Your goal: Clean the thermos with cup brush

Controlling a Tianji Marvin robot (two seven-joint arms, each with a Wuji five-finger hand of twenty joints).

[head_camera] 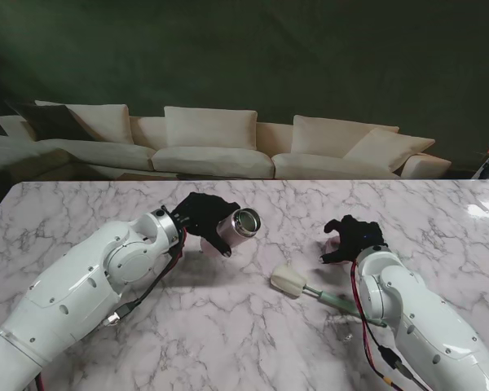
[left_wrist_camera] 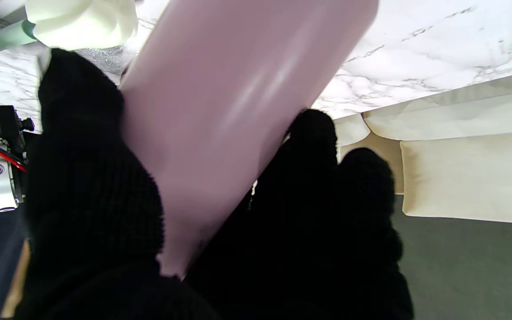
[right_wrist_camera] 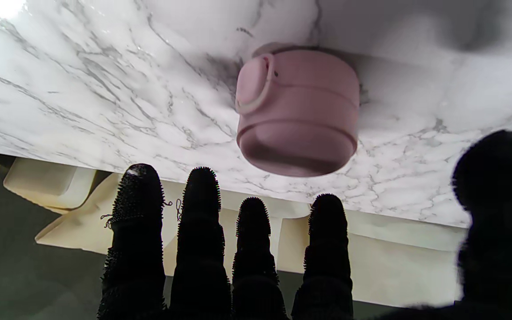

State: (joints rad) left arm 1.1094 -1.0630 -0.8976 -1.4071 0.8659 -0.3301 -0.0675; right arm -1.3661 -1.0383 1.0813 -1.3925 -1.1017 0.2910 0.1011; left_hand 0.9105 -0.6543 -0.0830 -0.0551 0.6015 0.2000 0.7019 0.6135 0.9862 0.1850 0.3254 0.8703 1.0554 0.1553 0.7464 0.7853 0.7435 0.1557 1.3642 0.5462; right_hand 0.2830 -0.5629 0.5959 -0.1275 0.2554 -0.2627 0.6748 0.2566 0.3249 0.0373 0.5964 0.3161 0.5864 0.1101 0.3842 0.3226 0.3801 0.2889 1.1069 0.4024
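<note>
Over the bench my left hand (head_camera: 202, 217) gripped the smooth, slippery-looking thermos (head_camera: 238, 225) mid-body, my right hand (head_camera: 354, 239) spread empty beyond the soft-headed brush (head_camera: 292, 282).

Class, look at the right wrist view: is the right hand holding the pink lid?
No: the pink lid rests on the marble table, and the right hand has its fingers spread apart, clear of it.

One thermos (head_camera: 237, 226), one lid (right_wrist_camera: 297, 111), one cup brush (head_camera: 310, 289), two hands

light: dim room, soft | glare: marble table (head_camera: 481, 208) far right corner | blur: close thermos (left_wrist_camera: 238, 106), wrist view
</note>
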